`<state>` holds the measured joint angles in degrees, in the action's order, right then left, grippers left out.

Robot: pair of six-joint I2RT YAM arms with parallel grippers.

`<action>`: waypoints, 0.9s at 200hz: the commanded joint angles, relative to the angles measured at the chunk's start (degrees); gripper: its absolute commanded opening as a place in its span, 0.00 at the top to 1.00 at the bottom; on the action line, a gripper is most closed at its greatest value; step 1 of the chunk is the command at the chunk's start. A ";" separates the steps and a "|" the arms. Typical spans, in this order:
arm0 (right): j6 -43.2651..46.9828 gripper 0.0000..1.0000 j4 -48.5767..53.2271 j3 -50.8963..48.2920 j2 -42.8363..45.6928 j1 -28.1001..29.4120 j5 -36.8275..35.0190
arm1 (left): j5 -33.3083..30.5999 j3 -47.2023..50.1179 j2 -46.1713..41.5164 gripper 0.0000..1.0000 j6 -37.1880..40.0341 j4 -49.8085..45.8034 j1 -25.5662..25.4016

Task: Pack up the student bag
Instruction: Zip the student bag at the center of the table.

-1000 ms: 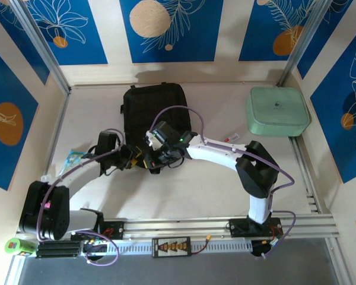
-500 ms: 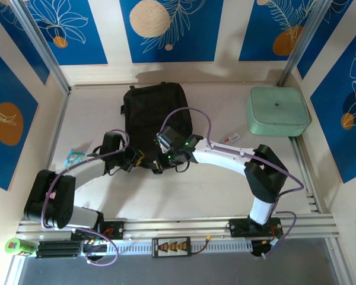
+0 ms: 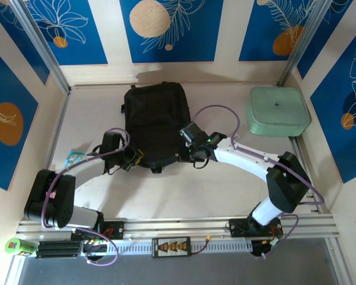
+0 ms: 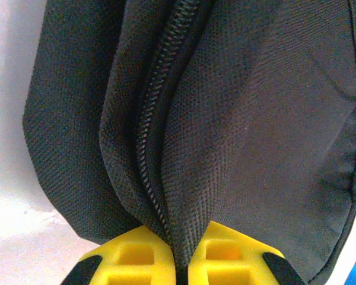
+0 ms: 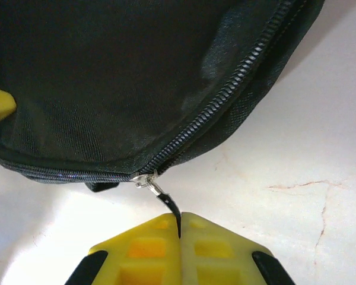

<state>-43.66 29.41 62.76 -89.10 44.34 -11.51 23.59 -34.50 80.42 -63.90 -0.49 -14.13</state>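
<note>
The student bag was laid flat mid-surface, toward the far side. Its fabric was pinched tight in the left gripper; the zipper pull was clamped in the right gripper.

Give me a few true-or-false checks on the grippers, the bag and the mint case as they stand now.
1. The right gripper is shut on the zipper pull. True.
2. The left gripper is open, clear of the student bag. False: it is shut, pinching bag fabric beside a zipper.
3. The mint-green case is inside the bag. False: it sits on the table, right of the bag and apart from it.
4. Both grippers are at the bag's near edge. True.
</note>
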 commanded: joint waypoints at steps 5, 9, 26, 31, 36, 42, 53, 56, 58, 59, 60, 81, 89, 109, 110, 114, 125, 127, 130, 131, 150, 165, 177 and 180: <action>-0.01 1.00 1.57 -0.93 1.29 0.74 2.13 | -4.30 -6.42 3.11 0.96 6.97 -3.24 1.17; 0.35 1.00 1.00 -1.01 1.03 1.18 3.09 | -4.26 -7.51 3.88 0.95 7.97 -3.76 1.19; 2.42 1.00 -2.72 -1.82 0.25 2.94 8.04 | -4.67 -12.73 7.75 0.95 12.57 -5.78 1.25; 3.12 1.00 -4.02 -1.94 -0.05 3.34 10.01 | -4.60 -14.22 9.12 0.95 13.66 -6.08 1.31; 3.97 1.00 -5.09 -1.88 -0.54 3.67 12.02 | -4.49 -15.83 10.57 0.94 14.67 -6.43 1.53; 4.73 1.00 -6.02 -1.52 -1.20 4.02 13.76 | -4.40 -17.61 12.22 0.94 15.72 -6.82 1.72; 6.20 1.00 -7.17 -0.41 -2.72 4.70 16.48 | -3.49 -20.74 15.25 0.91 17.58 -6.19 2.29; 6.68 1.00 -7.51 -0.12 -3.24 4.85 17.29 | -3.39 -21.41 15.96 0.90 18.10 -6.19 2.52; 6.97 1.00 -7.67 0.18 -3.62 4.94 17.74 | -3.49 -21.82 16.31 0.89 18.28 -6.23 2.53; 7.08 1.00 -7.73 0.31 -3.84 4.95 17.97 | -3.61 -22.14 16.51 0.89 18.33 -6.25 2.57; 7.17 1.00 -7.80 0.46 -4.04 5.01 18.12 | -3.76 -22.34 16.64 0.88 18.35 -6.31 2.64; 8.27 1.00 -8.62 4.70 -8.65 5.49 19.04 | -6.85 -23.86 17.76 0.85 17.81 -4.70 3.90; 8.41 1.00 -8.96 6.22 -9.95 5.46 19.21 | -8.04 -23.86 17.06 0.82 17.20 -4.45 4.41; 8.59 1.00 -9.54 10.73 -13.36 5.41 18.18 | -10.11 -23.53 14.32 0.68 16.62 -6.29 5.51; 8.55 1.00 -9.54 10.86 -13.55 5.41 18.10 | -10.22 -23.52 14.15 0.68 16.66 -6.46 5.51; 8.51 1.00 -9.48 11.63 -14.06 5.37 17.84 | -10.57 -23.34 13.37 0.66 16.70 -7.22 5.60; 8.34 1.00 -9.29 13.76 -15.28 5.26 17.62 | -11.18 -22.66 11.36 0.58 16.78 -9.84 5.70; 8.37 1.00 -9.28 14.02 -15.48 5.24 17.65 | -11.24 -22.53 10.90 0.57 16.76 -10.22 5.76; 8.33 1.00 -9.28 14.51 -15.69 5.28 17.59 | -11.22 -22.19 10.29 0.55 16.71 -10.63 5.73; 8.29 1.00 -9.24 14.59 -15.72 5.26 17.58 | -11.17 -22.10 10.07 0.55 16.75 -10.78 5.71; 8.33 1.00 -9.30 16.22 -16.19 5.41 18.09 | -9.96 -18.60 5.75 0.44 15.11 -11.83 5.62; 8.32 1.00 -9.34 16.44 -16.05 5.50 18.32 | -8.84 -16.23 3.00 0.39 12.28 -10.95 4.87; 8.42 1.00 -9.24 16.49 -15.89 5.58 18.42 | -8.13 -14.77 1.59 0.36 9.99 -9.87 3.63; 8.42 1.00 -9.20 16.45 -15.80 5.59 18.45 | -8.06 -14.36 1.38 0.35 9.52 -9.69 3.24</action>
<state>-36.32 20.29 77.47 -104.92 49.41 4.29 14.55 -52.14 84.42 -49.89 -9.47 -9.08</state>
